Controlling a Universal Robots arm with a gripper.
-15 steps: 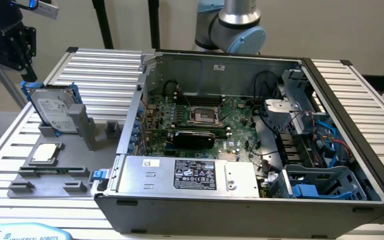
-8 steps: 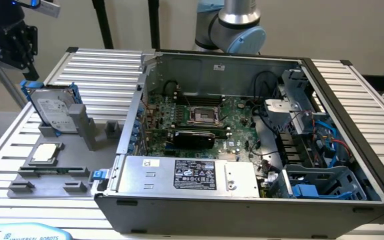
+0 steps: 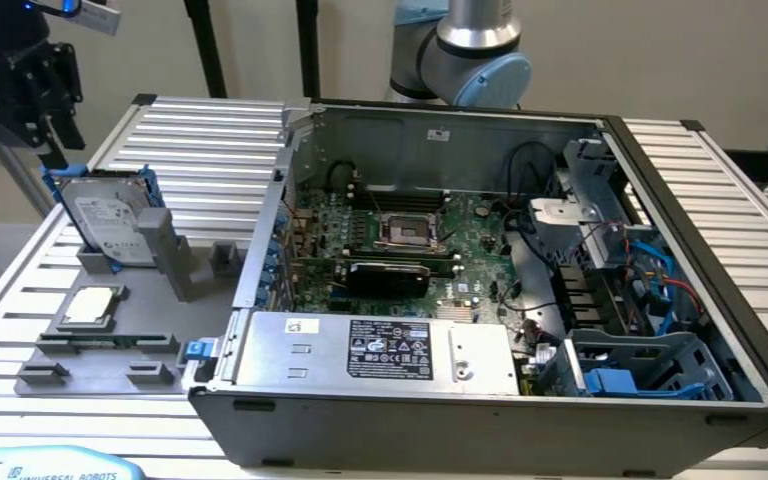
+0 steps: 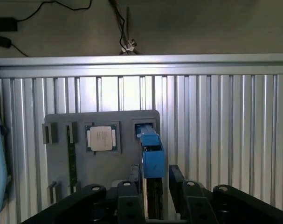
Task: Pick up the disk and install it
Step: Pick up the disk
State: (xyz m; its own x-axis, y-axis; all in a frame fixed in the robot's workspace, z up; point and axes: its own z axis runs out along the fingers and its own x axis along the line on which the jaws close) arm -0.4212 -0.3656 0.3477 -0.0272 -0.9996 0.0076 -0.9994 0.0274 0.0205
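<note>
In the exterior view, the gripper (image 3: 51, 140) hangs in the upper left of the frame, just above the top edge of the disk (image 3: 111, 218). It stands partly open. The one disk stands upright in a slot of a single grey fixture plate (image 3: 137, 295) at the exterior view's left, with its white label facing out and its blue carrier framing it. The same plate holds one processor chip (image 3: 91, 305) lying flat in a square recess in front of the disk. One open computer case (image 3: 678, 190) takes up the middle and right of the frame. Inside it are one green motherboard (image 3: 418, 235), one grey power supply box (image 3: 384, 350) with a black label along the near wall, and one blue-grey drive cage (image 3: 644, 360) in the lower right corner. The arm (image 3: 471, 50) rises behind the case. Everything sits on a ribbed table (image 3: 211, 150).

In the wrist view, the gripper (image 4: 154, 179) is released. Its two black fingers (image 4: 129, 200) stand apart, one on each side of the disk's (image 4: 150, 149) blue edge and not pressed onto it. The one chip (image 4: 102, 138) lies in its recess in the plate (image 4: 57, 119) beside the disk, and the ribbed table (image 4: 216, 140) runs all around.
</note>
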